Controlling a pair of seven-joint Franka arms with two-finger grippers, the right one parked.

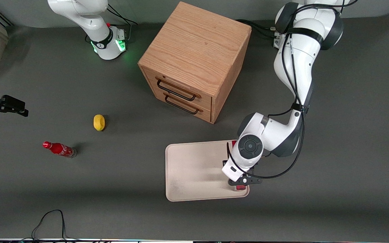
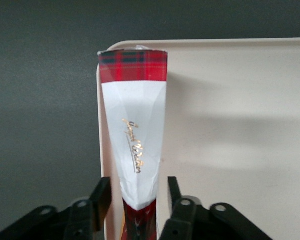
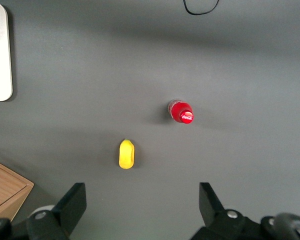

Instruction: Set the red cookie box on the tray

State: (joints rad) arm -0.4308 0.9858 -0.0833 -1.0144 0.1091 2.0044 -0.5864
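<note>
- The gripper hung over the tray edge nearest the working arm, fingers flanking the red cookie box — most of the tray lay bare.
- The wooden drawer cabinet stood farther from the camera than the tray — well apart.

the red cookie box is between the fingers of the gripper along the edge of the tray toward the working arm's end. the cabinet is set farther from the front camera than the tray; a lemon and a soda bottle are placed toward the parked arm's end.
</note>
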